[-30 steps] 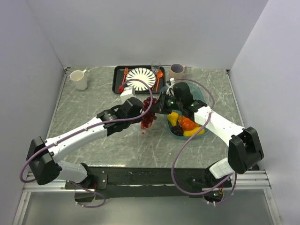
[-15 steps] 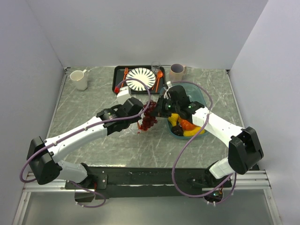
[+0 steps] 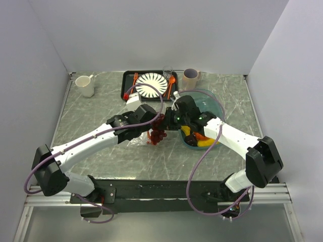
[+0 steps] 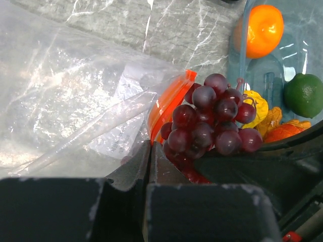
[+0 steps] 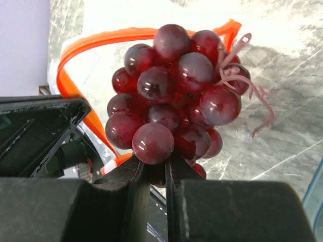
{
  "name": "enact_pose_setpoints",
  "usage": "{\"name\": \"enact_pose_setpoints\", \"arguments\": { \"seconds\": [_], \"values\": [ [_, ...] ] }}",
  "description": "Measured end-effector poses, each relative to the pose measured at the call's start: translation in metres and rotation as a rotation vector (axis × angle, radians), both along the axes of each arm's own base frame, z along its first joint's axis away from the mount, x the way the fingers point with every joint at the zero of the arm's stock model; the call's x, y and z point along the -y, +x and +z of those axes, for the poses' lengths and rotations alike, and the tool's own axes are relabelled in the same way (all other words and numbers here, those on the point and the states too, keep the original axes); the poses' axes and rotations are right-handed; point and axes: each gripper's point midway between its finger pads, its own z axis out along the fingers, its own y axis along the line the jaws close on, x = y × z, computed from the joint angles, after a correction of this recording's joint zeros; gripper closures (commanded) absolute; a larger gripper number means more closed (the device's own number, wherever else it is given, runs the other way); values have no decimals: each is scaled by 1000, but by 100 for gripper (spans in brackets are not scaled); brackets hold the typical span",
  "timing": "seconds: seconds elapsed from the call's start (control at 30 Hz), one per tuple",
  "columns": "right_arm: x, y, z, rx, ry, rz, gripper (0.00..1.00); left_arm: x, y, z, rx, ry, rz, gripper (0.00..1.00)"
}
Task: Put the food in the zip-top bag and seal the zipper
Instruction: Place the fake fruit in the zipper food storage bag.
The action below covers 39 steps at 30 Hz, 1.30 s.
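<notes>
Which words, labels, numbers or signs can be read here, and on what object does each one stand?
None can be read.
zip-top bag: a pale patch near the zipper may carry print, too blurred to read.
white mug, beige cup, plate, tray: no lettering visible from above.

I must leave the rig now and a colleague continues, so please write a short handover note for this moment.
Left gripper: shut, apparently pinching the soft clear zip-top bag at its mouth, so the thin orange-red zipper strip stands open.
Right gripper: shut on the dark purple toy grape bunch, held at the bag mouth, not clearly inside.
In the rigid teal translucent tub: round orange toy fruit, green toy lime, yellow toy pieces.
Done: no food visible inside the bag.
Left: put in the grapes, then the rest, then seal the zipper.
</notes>
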Motion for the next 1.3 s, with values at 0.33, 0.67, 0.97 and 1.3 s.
{"name": "enact_pose_setpoints", "arguments": {
  "seconds": [0.33, 0.67, 0.97, 1.3],
  "values": [
    [-14, -2, -17, -43, -26, 59, 100, 5, 0, 5, 17, -39, -16, 99],
    [-32, 6, -16, -68, 20, 82, 100, 7, -5, 14, 44, -94, -54, 99],
    [-38, 1, 5, -23, 108, 99, 100, 4, -2, -1, 11, -46, -15, 99],
    [-34, -21, -7, -59, 118, 178, 100, 8, 5, 3, 14, -44, 0, 99]
  ]
}}
